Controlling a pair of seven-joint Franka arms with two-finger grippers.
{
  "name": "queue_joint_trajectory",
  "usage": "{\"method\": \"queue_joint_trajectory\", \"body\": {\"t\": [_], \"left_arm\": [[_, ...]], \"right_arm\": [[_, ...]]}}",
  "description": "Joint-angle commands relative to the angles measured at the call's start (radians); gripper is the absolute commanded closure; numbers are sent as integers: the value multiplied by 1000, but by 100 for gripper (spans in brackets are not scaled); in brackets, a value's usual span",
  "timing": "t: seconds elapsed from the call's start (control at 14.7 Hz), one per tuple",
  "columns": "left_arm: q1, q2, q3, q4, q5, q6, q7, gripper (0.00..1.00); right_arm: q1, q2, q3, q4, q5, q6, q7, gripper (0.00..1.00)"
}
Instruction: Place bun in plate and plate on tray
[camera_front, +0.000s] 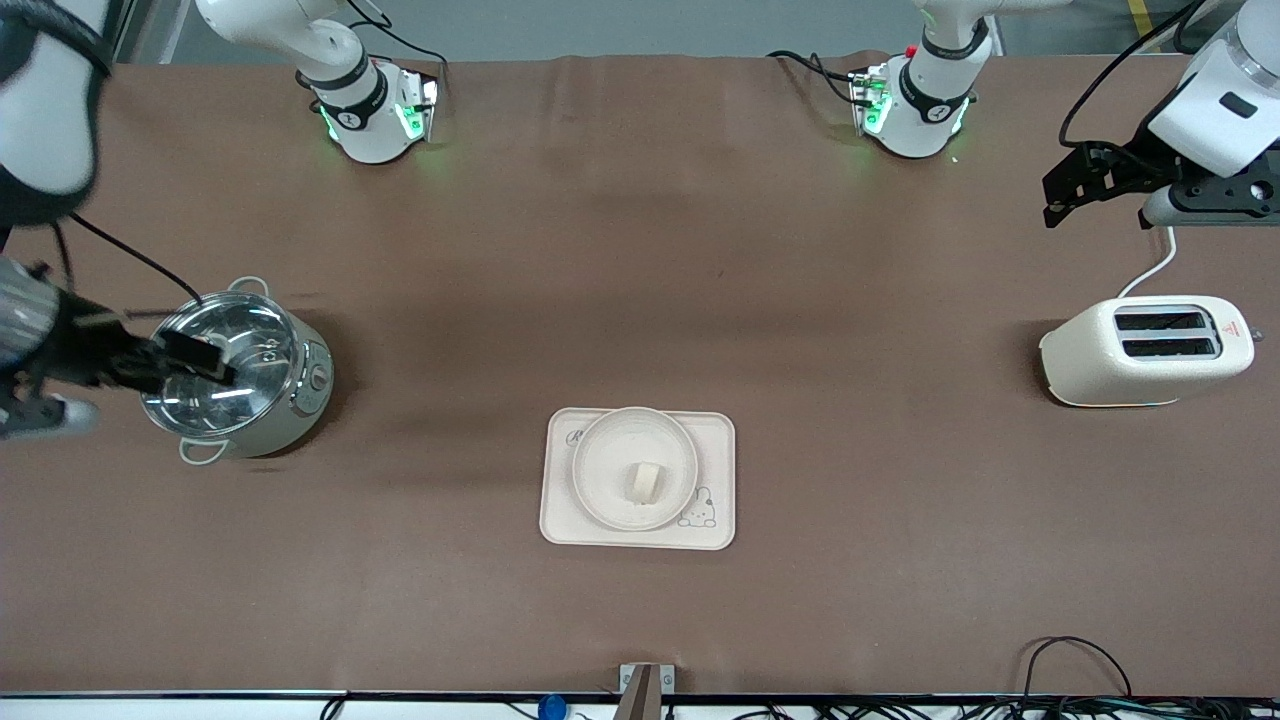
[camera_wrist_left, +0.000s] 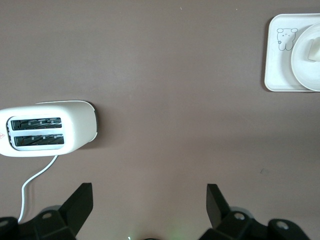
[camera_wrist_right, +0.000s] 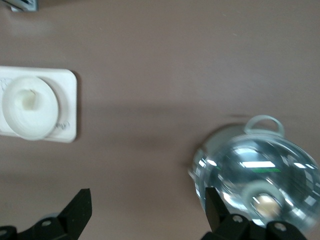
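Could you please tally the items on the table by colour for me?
Cream or white: 4 (bun, plate, tray, toaster)
Pale grey-green: 1 (pot)
Total: 5

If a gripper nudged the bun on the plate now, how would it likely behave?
The bun is small and rounded, so it probably weighs little and may roll or slide across the smooth plate. The plate's raised rim would likely stop it. It looks soft, so a firm pinch could dent it.
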Motion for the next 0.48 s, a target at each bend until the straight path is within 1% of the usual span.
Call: {"method": "queue_joint_trajectory", "body": {"t": [0.0, 0.07, 0.14, 0.2, 0.27, 0.41], "left_arm": [[2, 2, 5, 18, 0, -7, 16, 0], [0, 2, 5, 19, 0, -7, 16, 0], [2, -1, 5, 18, 0, -7, 16, 0], [2, -2, 5, 18, 0, -9, 18, 0], [2, -2, 5, 18, 0, -13, 18, 0], [2, -4, 7, 18, 0, -20, 16, 0]], "right_arm": [[-167, -137, 169, -54, -130, -50, -37, 0], [-268, -171, 281, -54, -195, -58, -41, 0], [-354, -199, 373, -56, -245, -63, -41, 0], [-427, -222, 447, -67, -273, -66, -41, 0], [-460, -248, 486, -82, -296, -67, -36, 0], [-489, -274, 535, -108, -356, -60, -30, 0]]}}
